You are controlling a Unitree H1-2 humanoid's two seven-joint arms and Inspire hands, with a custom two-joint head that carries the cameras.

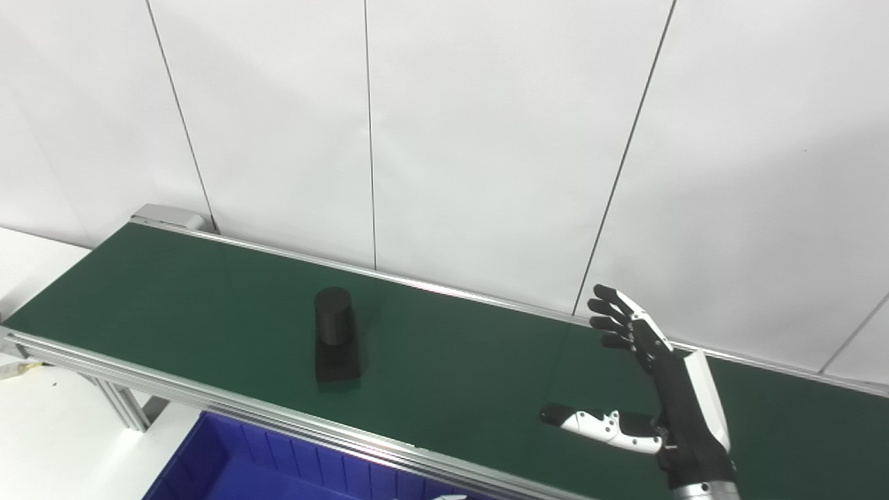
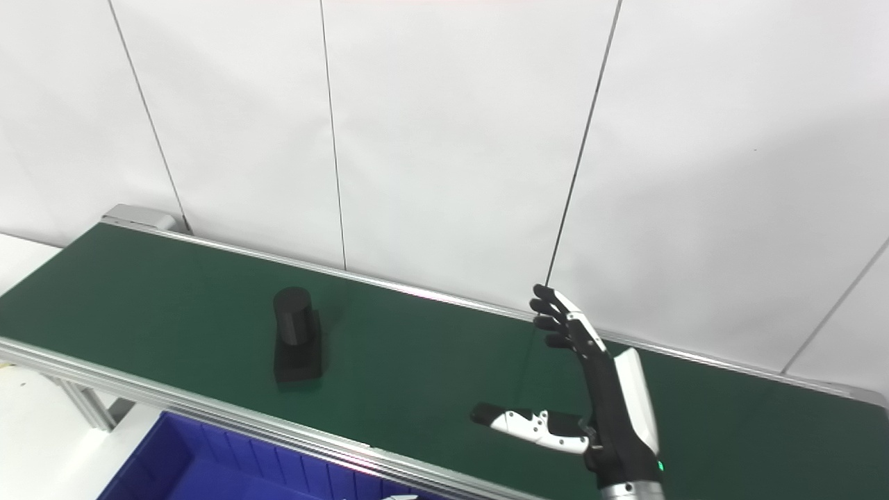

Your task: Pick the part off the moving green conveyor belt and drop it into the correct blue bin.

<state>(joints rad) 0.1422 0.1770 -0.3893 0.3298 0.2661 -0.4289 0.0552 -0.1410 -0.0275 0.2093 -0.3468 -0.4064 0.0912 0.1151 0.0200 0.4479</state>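
Note:
A black part (image 1: 335, 337), a short cylinder standing on a flat square base, sits on the green conveyor belt (image 1: 208, 292) left of centre; it also shows in the right eye view (image 2: 296, 338). My right hand (image 1: 653, 375) is open above the belt at the right, fingers stretched up and thumb pointing left toward the part, well apart from it. It holds nothing. It also shows in the right eye view (image 2: 590, 389). A blue bin (image 1: 236, 465) lies below the belt's near rail at the bottom left. My left hand is not in view.
The belt runs from upper left to lower right, edged by aluminium rails (image 1: 208, 399), with a white panelled wall (image 1: 444, 125) right behind it. A white surface (image 1: 42, 444) lies at the bottom left under the frame leg.

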